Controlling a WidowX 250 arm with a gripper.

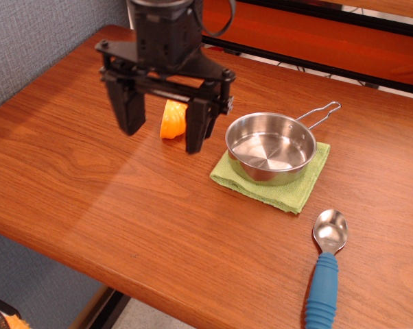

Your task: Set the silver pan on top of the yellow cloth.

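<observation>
The shiny silver pan (270, 148) is sitting upright on the yellow cloth (273, 177), wire handle pointing away; the pincer (162, 130) is hanging spread wide, gripping nothing.

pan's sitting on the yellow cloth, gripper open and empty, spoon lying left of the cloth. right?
One error: the spoon lies to the right of the yellow cloth and nearer the camera, not left. The observation.image view shows it. The rest holds: the silver pan sits on the cloth, and the gripper is open and empty.

Orange piece (171, 122) partly hidden behind pincer (162, 131); yellow cloth (289, 189) middle covered by silver pan (270, 147).
</observation>
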